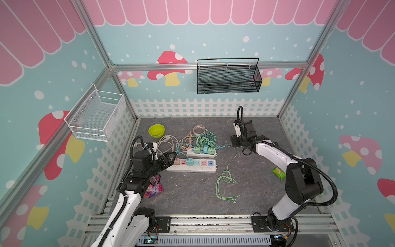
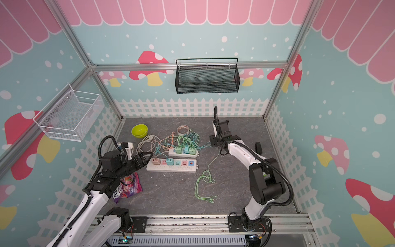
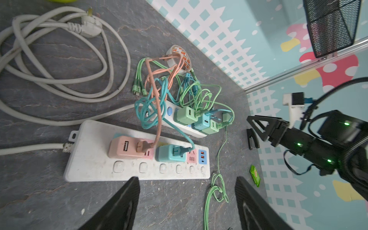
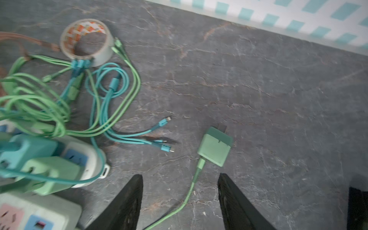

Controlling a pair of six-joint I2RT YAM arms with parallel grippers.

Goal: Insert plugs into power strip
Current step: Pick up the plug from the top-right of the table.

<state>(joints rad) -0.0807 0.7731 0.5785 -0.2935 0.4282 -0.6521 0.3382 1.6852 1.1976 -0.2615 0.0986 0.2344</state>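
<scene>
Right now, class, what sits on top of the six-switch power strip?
A salmon pink adapter and a teal adapter, each plugged in with its cable. Their prongs and the sockets beneath are covered.

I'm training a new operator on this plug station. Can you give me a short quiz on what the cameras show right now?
1. True or false: the loose green plug lies unheld on the table, ahead of the open right gripper.
2. How many plugs sit in the near power strip, the one with switches? A one, B two, C four.
3. Fill in: the far power strip holds ___ plugs.
Key: 1 true. 2 B: the pink plug and the teal plug. 3 three.
</scene>
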